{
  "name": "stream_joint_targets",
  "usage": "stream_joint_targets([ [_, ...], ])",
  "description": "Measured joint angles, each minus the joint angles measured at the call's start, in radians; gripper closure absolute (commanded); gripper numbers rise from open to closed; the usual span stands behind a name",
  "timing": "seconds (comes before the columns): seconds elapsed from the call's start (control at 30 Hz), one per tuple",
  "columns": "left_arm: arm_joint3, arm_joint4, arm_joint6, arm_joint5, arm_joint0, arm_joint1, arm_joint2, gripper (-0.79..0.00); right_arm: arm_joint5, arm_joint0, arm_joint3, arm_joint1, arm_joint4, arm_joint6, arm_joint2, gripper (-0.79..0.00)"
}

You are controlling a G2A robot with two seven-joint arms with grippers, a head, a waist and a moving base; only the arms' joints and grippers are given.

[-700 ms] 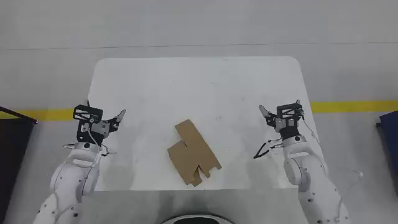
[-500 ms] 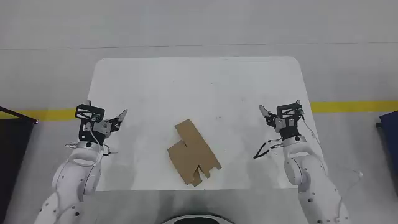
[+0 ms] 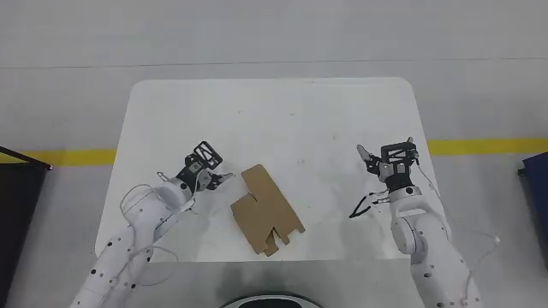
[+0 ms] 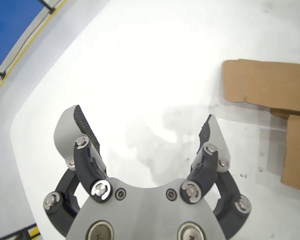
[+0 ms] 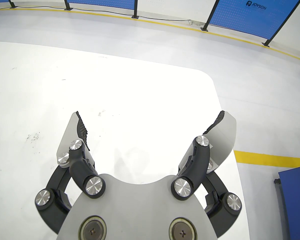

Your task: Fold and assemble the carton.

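**Left gripper** [image 3: 212, 167] [image 4: 143, 113]: low over the white rounded-corner table [image 3: 282, 111]. Jaws are spread wide with nothing between them, and bare tabletop shows between the pads in the left wrist view. It sits just beside the far-left corner of the carton, not touching it.

**Flat brown cardboard carton blank** [image 3: 266, 210] [image 4: 265, 83]: lies flat and unfolded near the table's front edge, between the two arms and closer to the left one. The outline is stepped, with a notch cut at the near end. Crease lines can't be read from here.

**Right gripper** [image 3: 385, 152] [image 5: 149, 113]: over the table's right edge, jaws likewise wide open and empty, well apart from the carton.

**Judgement:** the step in hand looks like the left arm's first approach to the blank.
- A sheet lying flat gives the pads nothing to bite, so pressing straight down would likely just pin it.
- Better to come in low at the near corner and work one finger under the edge.
- Thin card on a smooth top will probably skate, so the right gripper should brace the opposite side before any lift.
- Once an edge is up, grip close to a fold line rather than at a flap tip. That way the panel hinges where intended instead of buckling.
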Motion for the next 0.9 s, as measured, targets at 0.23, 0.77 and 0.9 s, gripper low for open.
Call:
stream_joint_targets([
  [0.23,0.054,0.111,0.037,0.066,-0.061,-0.021,0.112,-0.785,0.0,0.0,0.0,0.0,0.0,0.0,0.0,-0.785],
  [0.77,-0.026,0.17,0.163,-0.12,-0.014,-0.005,0.137,-0.785,0.0,0.0,0.0,0.0,0.0,0.0,0.0,-0.785],
  [0.9,-0.056,0.197,0.182,-0.174,0.009,0.006,0.133,-0.785,0.0,0.0,0.0,0.0,0.0,0.0,0.0,-0.785],
])
